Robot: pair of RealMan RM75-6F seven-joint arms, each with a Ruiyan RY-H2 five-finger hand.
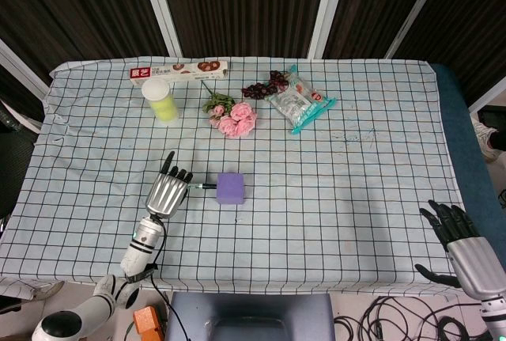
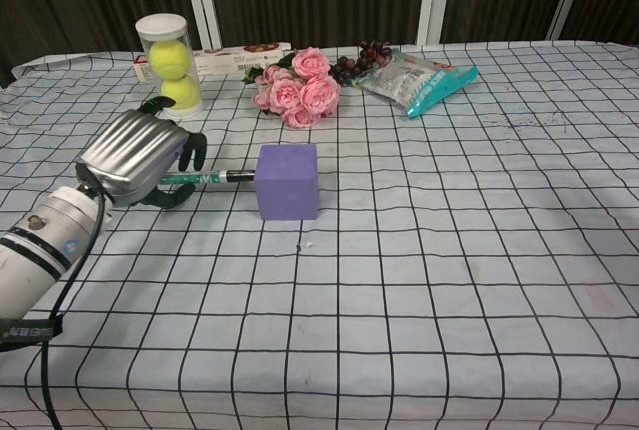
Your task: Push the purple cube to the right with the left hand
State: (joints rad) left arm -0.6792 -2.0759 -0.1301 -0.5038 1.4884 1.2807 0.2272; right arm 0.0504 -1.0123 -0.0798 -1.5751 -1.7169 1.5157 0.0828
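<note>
The purple cube (image 1: 231,187) (image 2: 287,182) sits on the checked tablecloth, left of the table's middle. My left hand (image 1: 166,192) (image 2: 135,156) is just left of it, fingers curled around a green pen (image 1: 202,186) (image 2: 205,178). The pen lies level and its dark tip touches the cube's left face. My right hand (image 1: 466,246) hovers at the table's front right corner with its fingers spread and nothing in it; only the head view shows it.
At the back stand a tube of tennis balls (image 1: 160,100) (image 2: 170,63), a cookie box (image 1: 179,70), pink roses (image 1: 236,119) (image 2: 303,91), dark grapes (image 1: 263,85) and a snack bag (image 1: 300,102) (image 2: 419,79). Bare cloth (image 1: 332,191) stretches right of the cube.
</note>
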